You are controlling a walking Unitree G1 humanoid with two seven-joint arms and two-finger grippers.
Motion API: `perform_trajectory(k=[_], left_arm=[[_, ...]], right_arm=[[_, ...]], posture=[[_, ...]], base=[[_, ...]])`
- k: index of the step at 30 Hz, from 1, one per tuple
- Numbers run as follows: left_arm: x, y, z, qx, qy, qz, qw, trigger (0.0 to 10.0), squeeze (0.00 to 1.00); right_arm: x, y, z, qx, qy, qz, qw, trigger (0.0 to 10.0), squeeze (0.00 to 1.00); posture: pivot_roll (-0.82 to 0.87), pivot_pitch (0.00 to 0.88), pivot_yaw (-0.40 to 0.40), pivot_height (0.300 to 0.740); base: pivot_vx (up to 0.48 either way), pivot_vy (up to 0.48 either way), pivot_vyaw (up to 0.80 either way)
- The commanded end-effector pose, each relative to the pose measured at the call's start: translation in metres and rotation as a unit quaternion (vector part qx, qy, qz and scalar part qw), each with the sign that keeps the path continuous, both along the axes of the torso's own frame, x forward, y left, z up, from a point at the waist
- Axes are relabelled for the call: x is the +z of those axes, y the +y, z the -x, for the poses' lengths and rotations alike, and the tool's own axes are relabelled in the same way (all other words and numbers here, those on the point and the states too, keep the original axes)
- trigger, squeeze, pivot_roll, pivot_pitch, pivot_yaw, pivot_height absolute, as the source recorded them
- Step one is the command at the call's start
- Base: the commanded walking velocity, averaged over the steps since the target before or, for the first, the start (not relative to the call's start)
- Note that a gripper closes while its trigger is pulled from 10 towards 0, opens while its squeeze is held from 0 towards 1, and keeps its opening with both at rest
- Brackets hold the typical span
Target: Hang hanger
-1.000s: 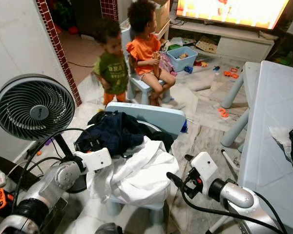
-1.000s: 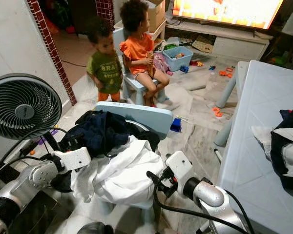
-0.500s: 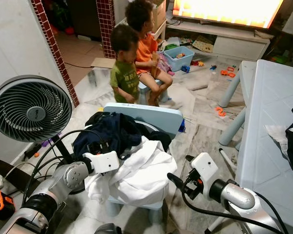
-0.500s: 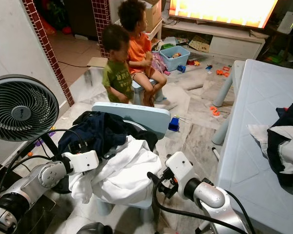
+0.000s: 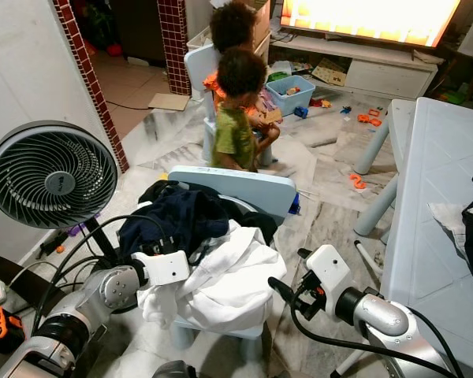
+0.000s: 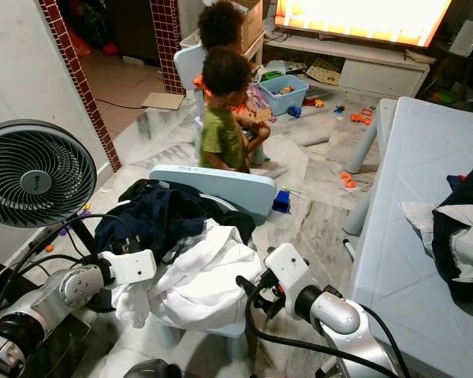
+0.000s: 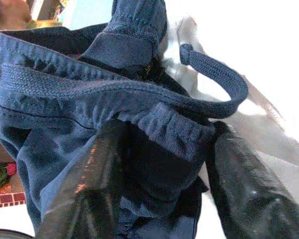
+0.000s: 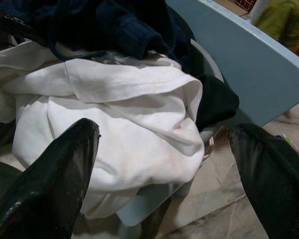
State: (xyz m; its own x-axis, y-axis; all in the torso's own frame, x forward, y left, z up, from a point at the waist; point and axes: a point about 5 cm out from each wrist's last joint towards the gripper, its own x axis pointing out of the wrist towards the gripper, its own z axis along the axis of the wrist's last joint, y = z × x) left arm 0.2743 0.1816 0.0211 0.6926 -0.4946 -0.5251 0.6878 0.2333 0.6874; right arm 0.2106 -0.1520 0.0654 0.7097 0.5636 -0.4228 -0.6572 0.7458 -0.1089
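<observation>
From my head cameras I look down on a small pale blue chair (image 5: 244,187) heaped with laundry: a navy garment (image 5: 177,216) toward the backrest and a white shirt (image 5: 229,279) spilling over the front of the seat. My left gripper (image 7: 162,164) is pushed in at the left edge of the pile, where navy meets white, and my right gripper (image 8: 164,164) hovers just off the chair's right front corner. A black fan (image 5: 51,175) stands to my left, a pale blue table (image 5: 430,236) to my right, and two children (image 5: 238,106) are beyond the chair near a television. Along my left wrist, my fingers (image 7: 92,189) are spread with a ribbed fold of the navy garment lying between them, not clamped. Along my right wrist, my fingers (image 8: 55,179) are wide apart and empty, framing the white shirt and the chair's backrest. I cannot make out a hanger anywhere in the pile.
</observation>
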Motion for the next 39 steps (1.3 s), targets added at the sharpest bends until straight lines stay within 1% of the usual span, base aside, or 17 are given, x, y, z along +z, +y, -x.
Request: perform_trajectory(k=[1,15,17,20,24,26,30,32,33,35,36,37,38,39], left_arm=[[0.002,0.004,-0.003,-0.004,-0.001,-0.013,1.0,0.0,0.0],[0.002,0.006,-0.003,0.008,-0.005,-0.011,1.0,0.0,0.0],[0.004,0.008,-0.006,0.025,-0.019,-0.013,0.999,0.0,0.0],[0.005,0.009,-0.007,0.029,-0.024,-0.013,0.999,0.0,0.0],[0.007,0.011,-0.01,0.049,-0.03,0.002,0.998,0.0,0.0],[0.008,0.012,-0.011,0.062,-0.028,0.015,0.998,0.0,0.0],[0.014,0.01,-0.018,0.093,-0.043,0.046,0.994,0.0,0.0],[0.026,0.007,-0.03,0.136,-0.061,0.1,0.984,0.0,0.0],[0.026,0.007,-0.03,0.136,-0.061,0.1,0.984,0.0,0.0],[0.047,-0.002,-0.043,0.156,-0.093,0.168,0.969,0.0,0.0],[0.053,-0.005,-0.046,0.16,-0.102,0.188,0.964,0.0,0.0],[0.059,-0.008,-0.05,0.174,-0.103,0.217,0.955,0.0,0.0],[0.078,-0.019,-0.061,0.205,-0.1,0.306,0.924,0.0,0.0],[0.078,-0.019,-0.061,0.205,-0.1,0.306,0.924,0.0,0.0]], right_arm=[[0.0,0.0,-0.002,0.003,-0.002,0.002,1.0,10.0,0.0],[-0.001,0.001,-0.006,0.002,-0.007,0.004,1.0,10.0,0.0],[0.0,0.001,-0.006,0.002,-0.009,0.005,1.0,10.0,0.0],[0.0,0.001,-0.007,0.001,-0.009,0.005,1.0,10.0,0.0],[-0.001,0.002,-0.009,-0.002,-0.011,0.006,1.0,10.0,0.0],[-0.003,0.004,-0.01,-0.005,-0.013,0.004,1.0,10.0,0.0],[-0.005,0.005,-0.011,-0.008,-0.014,0.005,1.0,10.0,0.0],[-0.005,0.005,-0.015,-0.011,-0.019,0.009,1.0,10.0,0.0],[-0.005,0.005,-0.015,-0.011,-0.019,0.009,1.0,10.0,0.0],[-0.004,0.003,-0.019,-0.018,-0.026,0.012,0.999,10.0,0.0],[-0.004,0.003,-0.021,-0.021,-0.028,0.014,0.999,10.0,0.0],[-0.004,0.002,-0.022,-0.023,-0.029,0.015,0.999,10.0,0.0],[-0.004,0.002,-0.024,-0.028,-0.034,0.018,0.999,10.0,0.0],[-0.004,0.002,-0.024,-0.028,-0.034,0.018,0.999,10.0,0.0]], posture=[[-0.07,0.0,0.003,0.74],[-0.06,0.0,0.001,0.74],[-0.07,0.0,0.001,0.74],[-0.07,0.0,0.001,0.74],[-0.06,0.0,0.001,0.74],[-0.05,0.0,0.002,0.74],[-0.05,0.0,0.001,0.74],[-0.04,0.0,-0.001,0.74],[-0.04,0.0,-0.001,0.74],[-0.04,0.0,-0.002,0.74],[-0.04,0.0,-0.002,0.74],[-0.04,0.0,-0.004,0.74],[-0.04,0.0,-0.004,0.74],[-0.04,0.0,-0.004,0.74]], base=[[0.0,0.0,0.0],[0.0,0.0,0.0],[0.0,0.0,0.0],[0.0,0.0,0.0],[0.0,0.0,0.0],[0.0,0.0,0.0],[0.0,0.0,0.0],[0.0,0.0,0.0],[0.0,0.0,0.0],[0.0,0.0,0.0],[0.0,0.0,0.0],[0.0,0.0,0.0],[0.0,0.0,0.0],[0.0,0.0,0.0]])
